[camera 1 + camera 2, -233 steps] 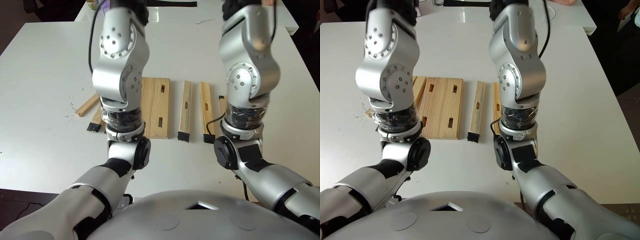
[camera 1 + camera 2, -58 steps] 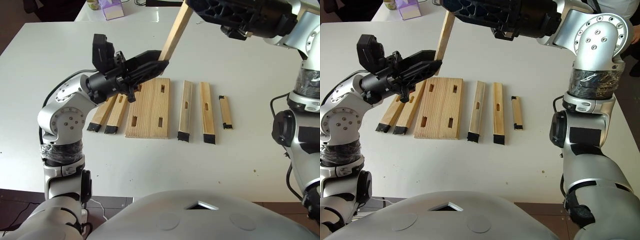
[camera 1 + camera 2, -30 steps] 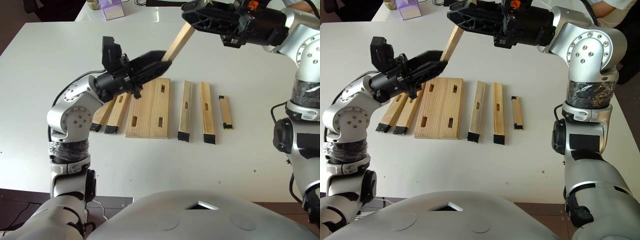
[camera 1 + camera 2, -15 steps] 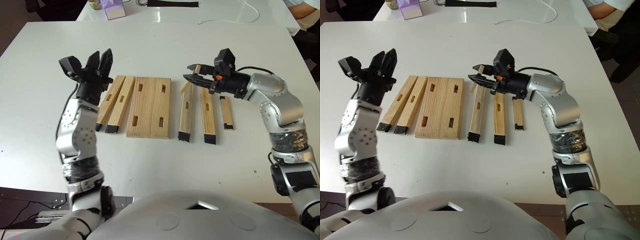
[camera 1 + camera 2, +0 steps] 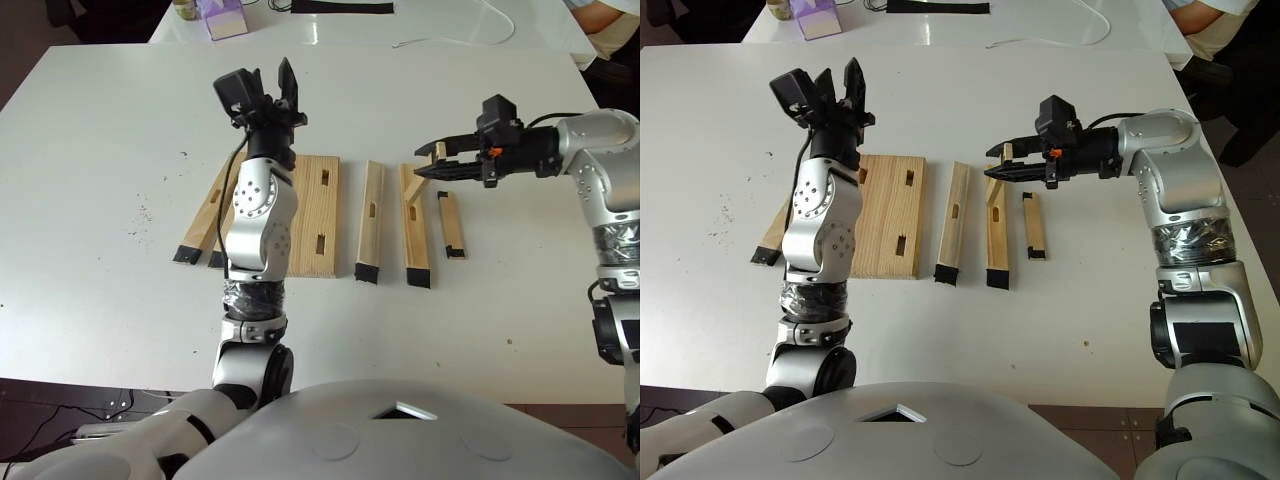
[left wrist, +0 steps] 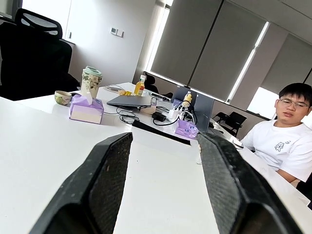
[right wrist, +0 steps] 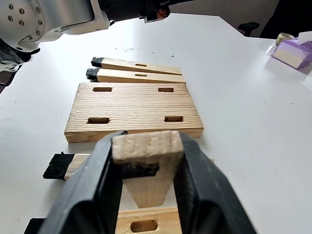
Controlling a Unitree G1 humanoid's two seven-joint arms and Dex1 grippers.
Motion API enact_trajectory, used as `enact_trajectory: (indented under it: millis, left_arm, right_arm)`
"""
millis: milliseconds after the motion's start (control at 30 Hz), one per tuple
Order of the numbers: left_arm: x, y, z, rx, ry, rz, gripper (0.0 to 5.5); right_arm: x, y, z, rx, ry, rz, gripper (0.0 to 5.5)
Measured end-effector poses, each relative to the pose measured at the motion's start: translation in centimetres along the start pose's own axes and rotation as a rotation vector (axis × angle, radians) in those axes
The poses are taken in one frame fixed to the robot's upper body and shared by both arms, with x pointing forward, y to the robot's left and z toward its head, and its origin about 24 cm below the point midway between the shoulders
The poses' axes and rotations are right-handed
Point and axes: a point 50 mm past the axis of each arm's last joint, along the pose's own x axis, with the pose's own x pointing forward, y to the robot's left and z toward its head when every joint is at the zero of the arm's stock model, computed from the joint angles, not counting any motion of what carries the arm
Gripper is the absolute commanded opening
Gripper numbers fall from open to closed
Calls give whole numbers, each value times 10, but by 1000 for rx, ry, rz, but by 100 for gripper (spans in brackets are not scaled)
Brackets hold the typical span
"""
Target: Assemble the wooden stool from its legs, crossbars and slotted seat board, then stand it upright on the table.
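Right end effector (image 5: 426, 162) is clamped on a short crossbar (image 7: 145, 146). The crossbar is held tilted, its upper end between the fingers and its lower end down at the far end of a leg (image 5: 416, 235). Left end effector (image 5: 270, 92) is raised above the bench (image 5: 100, 150), fingers apart and pointing away from the robot, roughly level. The slotted seat board (image 5: 308, 215) is laid flat, long axis running away from the robot. Legs are laid parallel on both sides of it, black-tipped ends nearest the robot. A second crossbar (image 5: 452, 222) is laid rightmost.
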Motion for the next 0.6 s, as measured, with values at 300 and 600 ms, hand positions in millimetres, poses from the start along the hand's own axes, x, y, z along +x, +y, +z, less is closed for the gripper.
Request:
enact_trajectory:
  millis: [300,600]
  left_arm:
    - [1,-18,-12,-6,40,-111,247]
    - [0,-19,-10,-10,32,-126,247]
  right_arm:
    - [0,0,-12,-15,59,14,132]
    - [-2,3,-22,15,67,-10,132]
